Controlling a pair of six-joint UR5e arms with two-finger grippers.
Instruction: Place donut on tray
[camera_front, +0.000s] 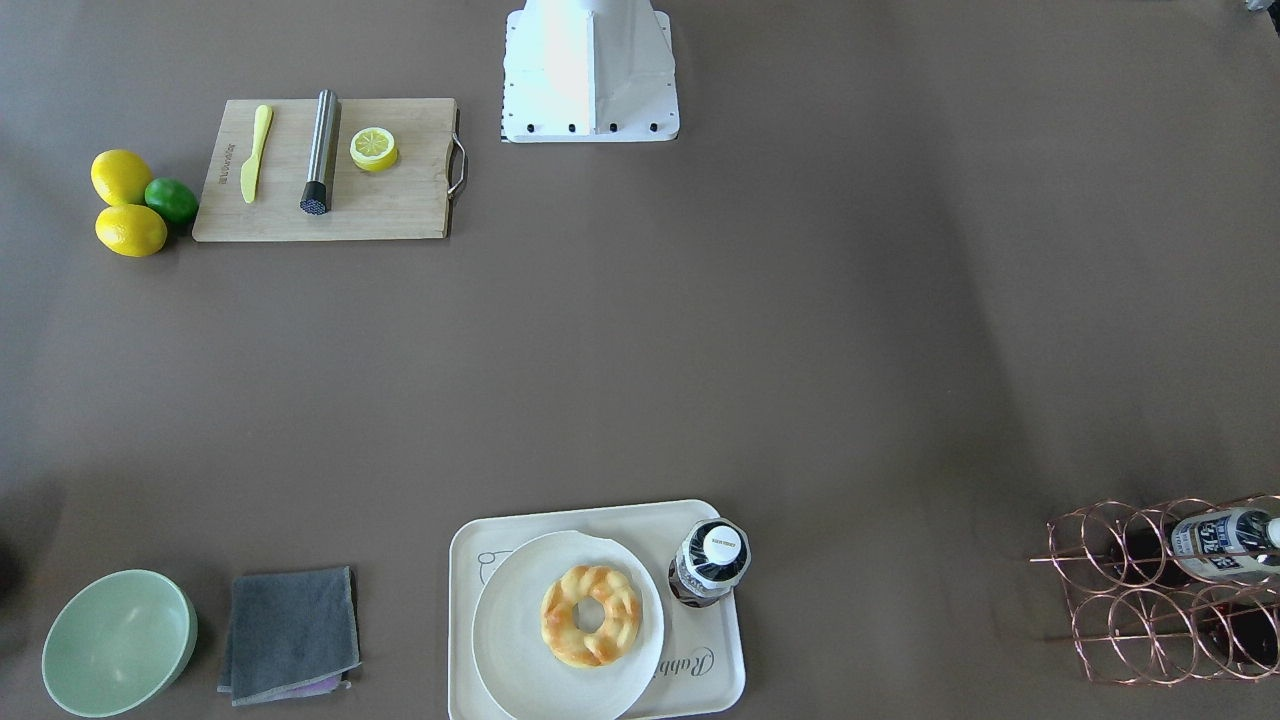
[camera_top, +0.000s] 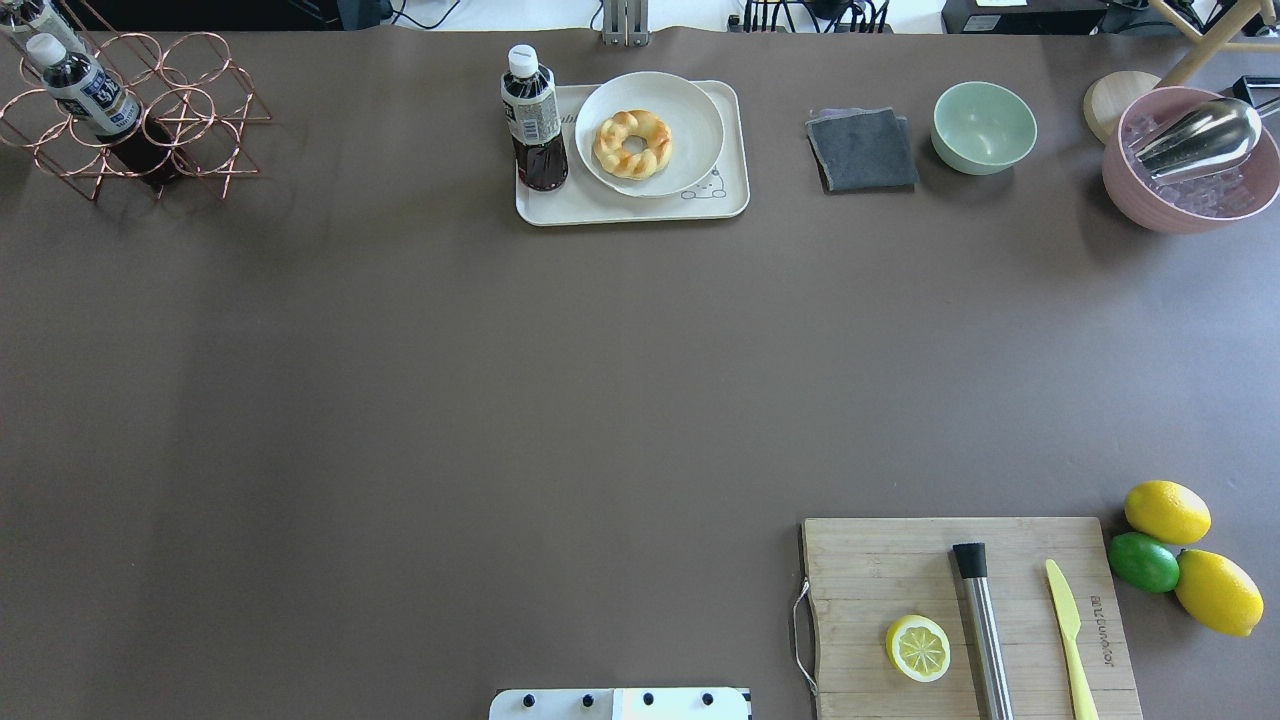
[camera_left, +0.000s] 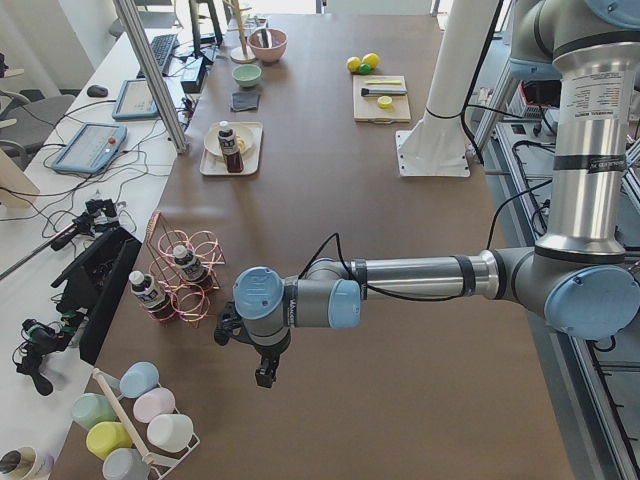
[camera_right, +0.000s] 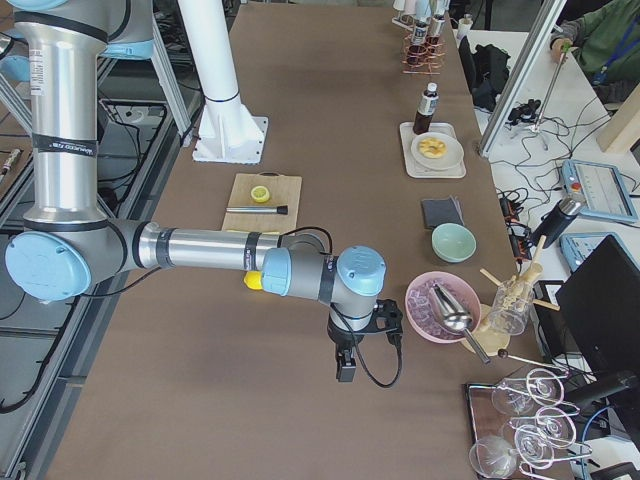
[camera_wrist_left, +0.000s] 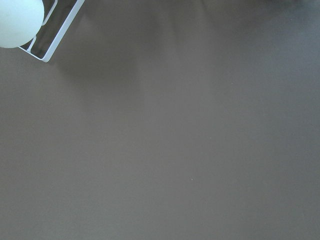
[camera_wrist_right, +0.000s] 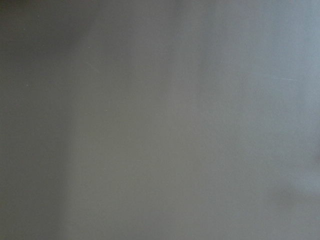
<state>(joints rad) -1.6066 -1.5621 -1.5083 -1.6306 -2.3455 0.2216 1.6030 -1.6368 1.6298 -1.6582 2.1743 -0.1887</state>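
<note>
The donut (camera_top: 632, 144) is a golden twisted ring that lies on a round off-white plate (camera_top: 690, 120). The plate stands on the cream tray (camera_top: 640, 208) at the table's far edge. The donut (camera_front: 590, 614) and the tray (camera_front: 470, 620) also show in the front-facing view. My left gripper (camera_left: 266, 376) shows only in the exterior left view, far from the tray, and I cannot tell its state. My right gripper (camera_right: 345, 370) shows only in the exterior right view, far from the tray, and I cannot tell its state.
A dark drink bottle (camera_top: 533, 120) stands on the tray beside the plate. A grey cloth (camera_top: 861, 149) and a green bowl (camera_top: 984, 127) lie to its right. A copper bottle rack (camera_top: 130, 120) is far left. A cutting board (camera_top: 970, 620) holds a half lemon, a muddler and a knife.
</note>
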